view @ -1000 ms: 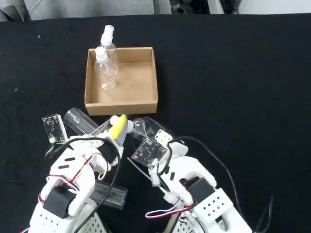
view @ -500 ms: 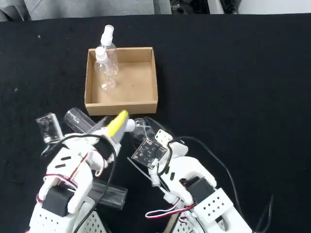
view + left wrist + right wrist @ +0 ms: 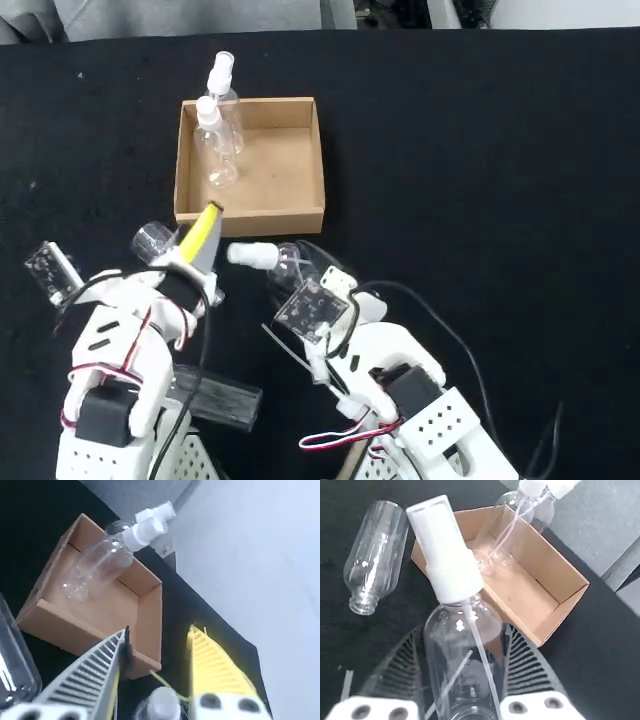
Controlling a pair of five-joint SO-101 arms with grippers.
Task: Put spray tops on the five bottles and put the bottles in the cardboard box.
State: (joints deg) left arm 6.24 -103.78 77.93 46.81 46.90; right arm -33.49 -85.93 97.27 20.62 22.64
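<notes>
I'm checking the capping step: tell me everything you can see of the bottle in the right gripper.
The bottle looks like clear plastic, with a white spray top fitted and a thin dip tube running down inside. The right gripper clasps its body from both sides. In the high view it sits just outside the cardboard box, by the near wall.

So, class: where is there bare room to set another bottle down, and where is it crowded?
Free: the cardboard box floor right of its two bottles, and the table right of the box. Crowded: the strip before the box, with the lying bottle, the left gripper, and the right gripper holding a capped bottle.
</notes>
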